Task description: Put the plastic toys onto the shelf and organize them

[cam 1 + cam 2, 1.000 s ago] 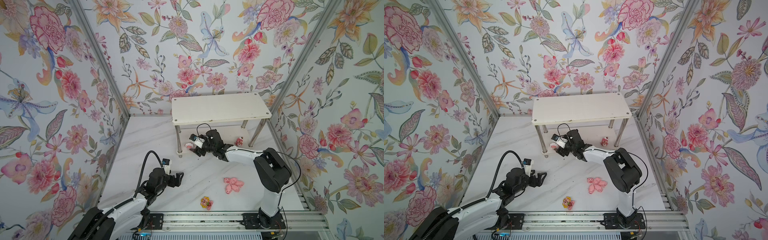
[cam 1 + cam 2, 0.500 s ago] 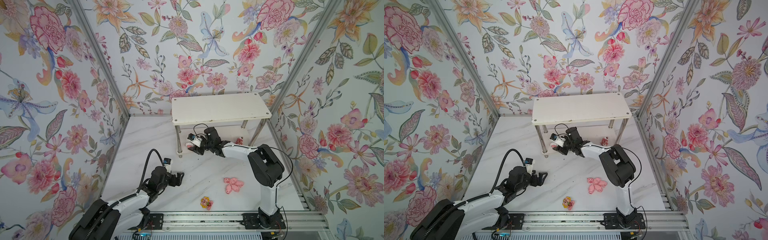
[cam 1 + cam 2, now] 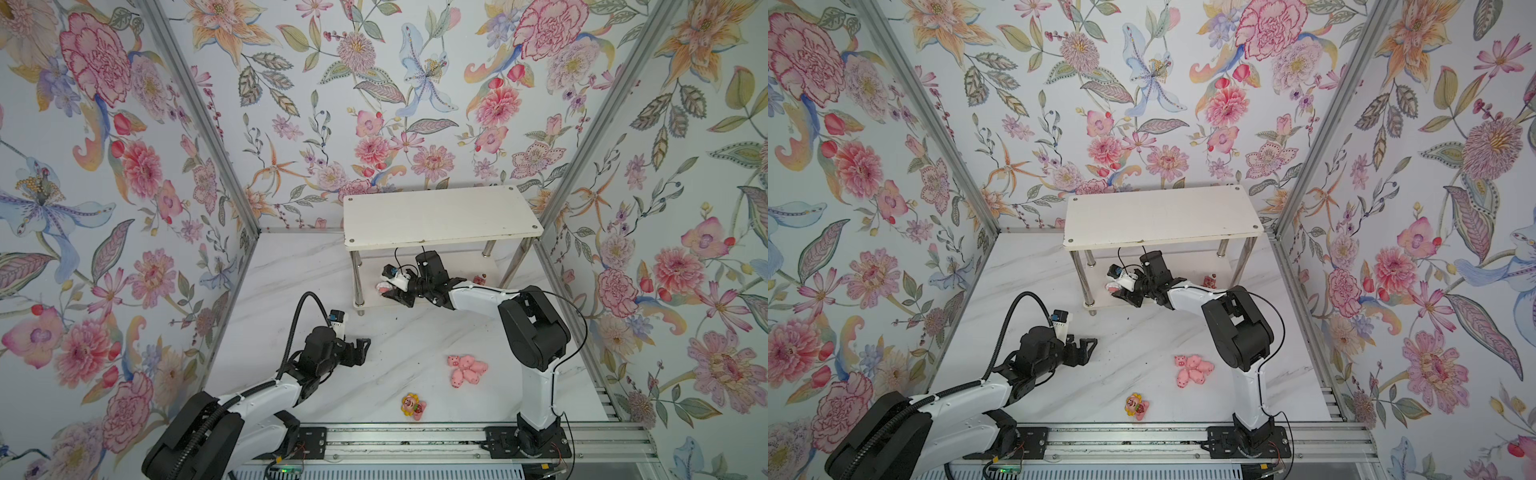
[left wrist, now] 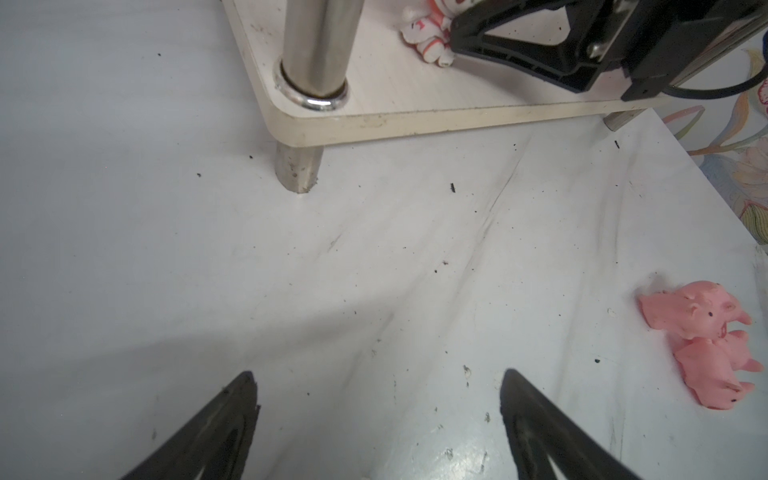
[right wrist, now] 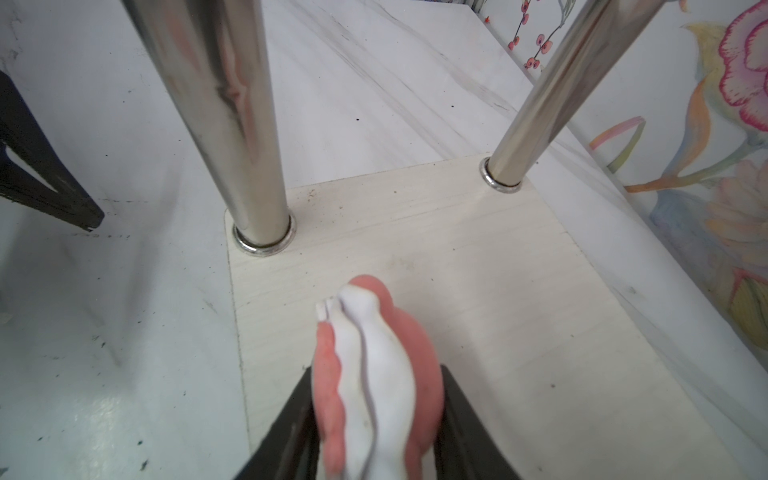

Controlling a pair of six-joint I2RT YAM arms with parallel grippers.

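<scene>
Two arms share this job. On the left, the left gripper (image 3: 359, 352) sits low over the white table (image 3: 266, 299). Its jaws are wide apart and hold nothing. It is well away from every toy, so I think it is waiting and keeping out of the way.

Next comes the shelf (image 3: 440, 216), with a shiny leg (image 3: 356, 278) at its front left corner. Just past that leg, the right gripper (image 3: 392, 293) reaches in under the top board. Its jaws squeeze the white-pink toy (image 5: 370, 374), one on each side. The toy is low over the lower board (image 5: 457, 249), near that corner. I cannot tell if it touches the board. The arm comes in low from the side, likely because the top board blocks the way from above. Putting this toy at the end would leave room for a row.

Further right, at the front of the table, the yellow sunflower toy (image 3: 412, 405) lies alone. Then comes a heap of pale pink pigs (image 3: 467, 370), all touching. They are on the table, not the shelf, so much of the job is left.

Last, the dark pink bear (image 3: 480, 279) sits near the right end of the lower board, well apart from the held toy.
</scene>
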